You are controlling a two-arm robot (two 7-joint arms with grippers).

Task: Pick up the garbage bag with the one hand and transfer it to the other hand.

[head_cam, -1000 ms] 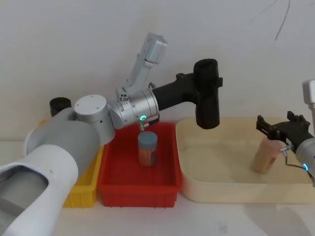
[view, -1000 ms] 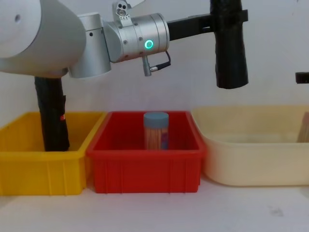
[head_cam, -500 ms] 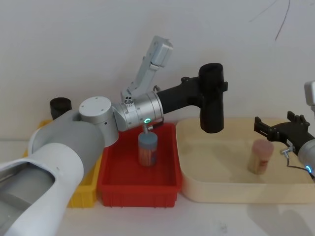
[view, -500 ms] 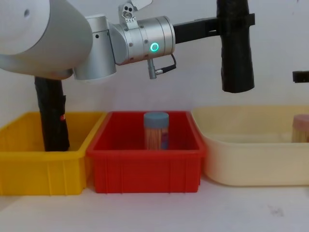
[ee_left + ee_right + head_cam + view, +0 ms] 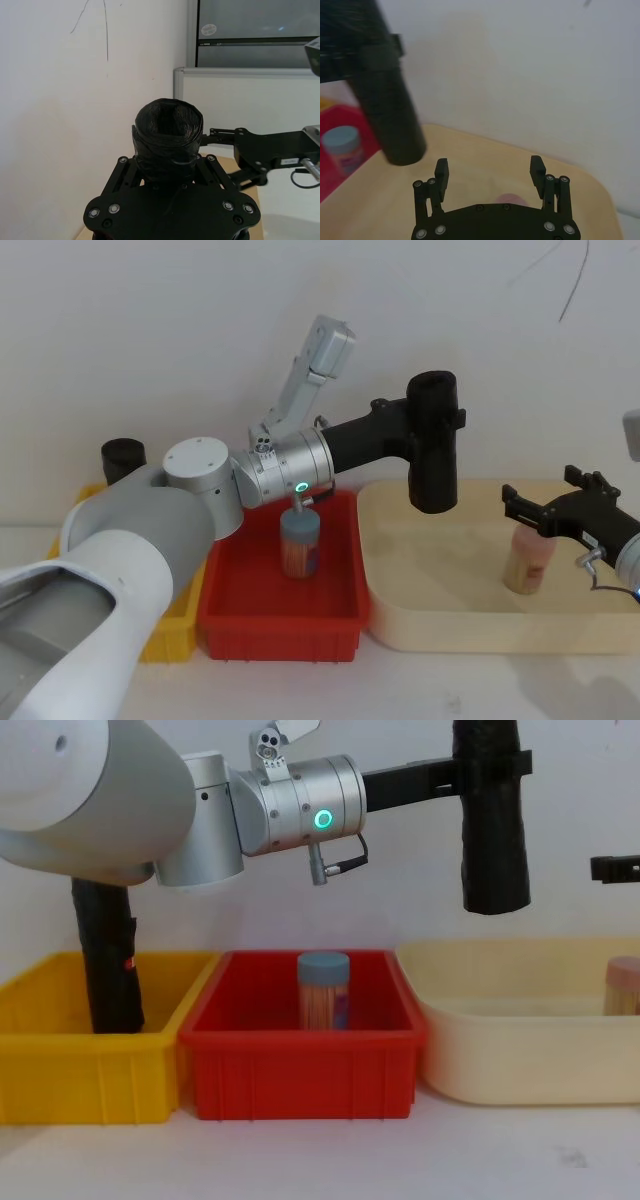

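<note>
Left gripper (image 5: 432,422) is clamped tight round the upper part of the garbage bag (image 5: 433,475), holding it upright in the air over the cream tray's (image 5: 400,625) left end. Right gripper (image 5: 489,167) is spread wide, holding nothing, off to the bag's right. The left wrist view looks onto the bag's top end. The chest view has a slimmer black roll (image 5: 105,960) standing in the yellow bin (image 5: 60,1080).

Left claw (image 5: 432,425) raised, clamped tight, arm outstretched, right claw (image 5: 489,166) lower, fingers spread apart
</note>
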